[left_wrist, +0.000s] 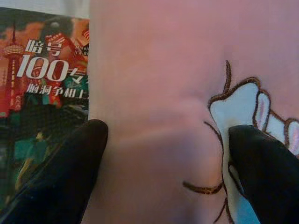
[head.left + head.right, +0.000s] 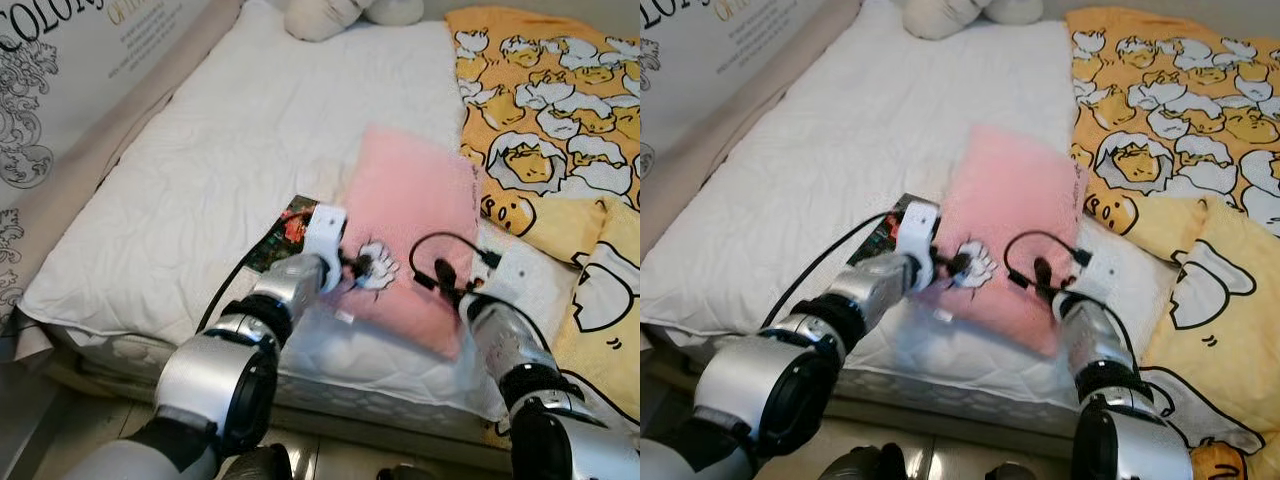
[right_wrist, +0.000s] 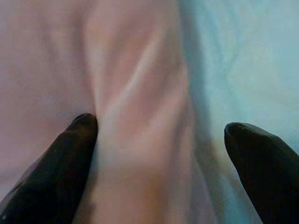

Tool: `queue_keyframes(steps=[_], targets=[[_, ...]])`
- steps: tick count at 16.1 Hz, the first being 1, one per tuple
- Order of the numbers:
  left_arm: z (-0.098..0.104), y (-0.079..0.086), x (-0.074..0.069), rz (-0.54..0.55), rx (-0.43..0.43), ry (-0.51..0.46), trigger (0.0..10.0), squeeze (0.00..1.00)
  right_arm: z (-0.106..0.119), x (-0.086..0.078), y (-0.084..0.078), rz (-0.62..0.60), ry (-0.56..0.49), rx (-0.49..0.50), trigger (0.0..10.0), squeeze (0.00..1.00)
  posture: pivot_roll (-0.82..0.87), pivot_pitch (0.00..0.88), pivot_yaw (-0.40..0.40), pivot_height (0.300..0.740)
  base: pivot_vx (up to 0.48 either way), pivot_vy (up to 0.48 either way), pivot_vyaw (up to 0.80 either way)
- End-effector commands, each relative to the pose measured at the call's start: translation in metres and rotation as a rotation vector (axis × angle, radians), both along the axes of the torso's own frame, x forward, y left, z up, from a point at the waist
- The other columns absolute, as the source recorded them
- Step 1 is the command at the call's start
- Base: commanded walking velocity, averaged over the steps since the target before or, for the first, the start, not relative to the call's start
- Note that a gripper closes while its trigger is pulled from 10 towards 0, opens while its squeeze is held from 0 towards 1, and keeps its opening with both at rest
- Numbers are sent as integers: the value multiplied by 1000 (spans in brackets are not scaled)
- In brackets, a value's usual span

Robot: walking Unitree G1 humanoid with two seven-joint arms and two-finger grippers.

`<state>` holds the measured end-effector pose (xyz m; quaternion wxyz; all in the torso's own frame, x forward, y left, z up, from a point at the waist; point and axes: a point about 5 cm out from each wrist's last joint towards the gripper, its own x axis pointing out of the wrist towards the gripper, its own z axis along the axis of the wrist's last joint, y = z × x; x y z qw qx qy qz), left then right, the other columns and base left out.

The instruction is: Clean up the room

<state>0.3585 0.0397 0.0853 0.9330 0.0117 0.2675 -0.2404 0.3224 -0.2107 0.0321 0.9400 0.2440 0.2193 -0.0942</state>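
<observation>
Silver forearms fill the near foreground of the head views, both reaching over the foot edge of the bed [image 2: 130, 290] toward a pink pillow [image 2: 415, 215]. That pillow lies on the white quilted cover near the bed's near edge, its long axis running from the near edge up and slightly right toward the head of the bed, with a small white embroidered paw figure [image 2: 378, 266] on its near left part. Left pincer [image 1: 163, 163] sits at the pillow's left edge, fingers apart: one fingertip [image 1: 70, 163] rests by the pillow's border over a colourful printed booklet [image 1: 42, 84] that lies just beside and partly under the pillow, the other on the white embroidery. Right pincer [image 3: 161, 158] is at the pillow's near right edge, fingers apart as well, straddling a raised fold of pink fabric with the white cover alongside. To the right, a yellow blanket [image 2: 560, 130] with a cartoon egg print touches the pillow's far right side and spills over the bed's right portion. Left of the pillow a broad stretch of white cover lies open up to the wall [image 2: 60, 90], and a pale plush toy [image 2: 330, 15] rests at the far end.
</observation>
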Motion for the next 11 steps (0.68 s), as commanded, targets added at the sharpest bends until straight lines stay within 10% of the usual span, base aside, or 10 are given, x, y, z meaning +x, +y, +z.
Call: queue_keyframes(steps=[1, 2, 3, 4, 11], targets=[[-6, 1, -3, -26, 69, 9, 10000, 0, -15, -12, -4, -14, 86, 23, 10000, 0, -184, 170, 44, 740, 0, 0, 0], [-6, -2, -4, -41, 87, 1, 10000, 0, -17, -14, -4, -1, 99, 19, 10000, 0, -186, 173, 43, 740, 0, 0, 0], [-6, -2, -4, -45, 91, 0, 1569, 0, -18, -14, -3, 8, 100, 18, 2824, 0, -186, 173, 43, 740, 0, 0, 0], [-7, -3, -5, -45, 93, -1, 0, 0, -17, -13, -1, 17, 88, 19, 0, 0, -184, 174, 42, 740, 0, 0, 0], [-14, 10, -6, 0, 66, 2, 0, 0, -15, -7, 16, 84, 55, 43, 0, 0, -65, 103, 55, 740, 0, 0, 0]])
